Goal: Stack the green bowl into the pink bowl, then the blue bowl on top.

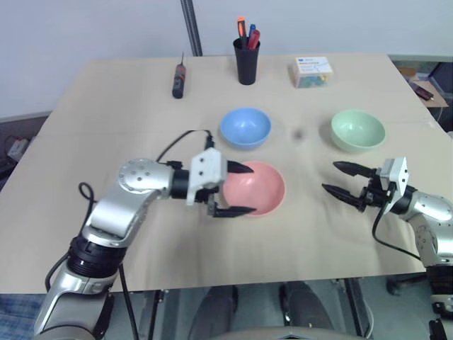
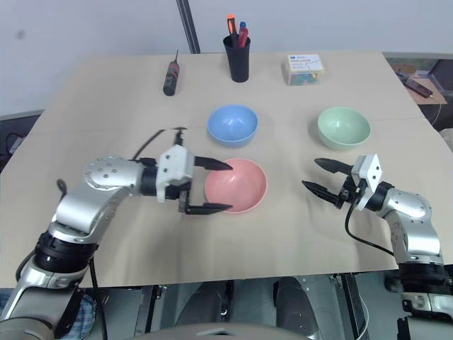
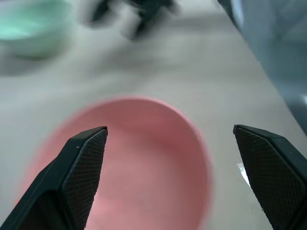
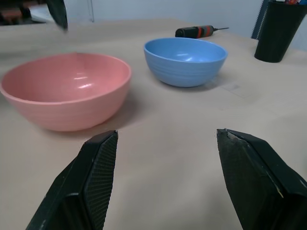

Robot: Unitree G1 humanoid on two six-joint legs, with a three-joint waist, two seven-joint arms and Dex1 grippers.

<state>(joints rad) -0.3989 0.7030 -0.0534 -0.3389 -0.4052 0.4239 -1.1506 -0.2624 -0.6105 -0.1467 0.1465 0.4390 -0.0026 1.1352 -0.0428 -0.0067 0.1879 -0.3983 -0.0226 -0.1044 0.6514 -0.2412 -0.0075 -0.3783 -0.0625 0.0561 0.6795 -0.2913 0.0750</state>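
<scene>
The pink bowl [image 1: 263,185] sits upright and empty at the middle of the table. My left gripper [image 1: 253,190] hovers over its left rim, open, with one finger over the bowl's far side and one over its near side; nothing is held. In the left wrist view the pink bowl [image 3: 144,167] lies between and below the spread fingers. The blue bowl [image 1: 245,127] stands just behind the pink one. Off to the right rests the green bowl [image 1: 358,130]. My right gripper [image 1: 329,176] is open and empty, in front of the green bowl, pointing toward the pink bowl [image 4: 67,88].
At the table's back stand a black pen cup [image 1: 246,60], a black and red screwdriver [image 1: 179,79] and a small white box [image 1: 312,71]. Bare tabletop [image 1: 304,212] lies between the pink bowl and my right gripper.
</scene>
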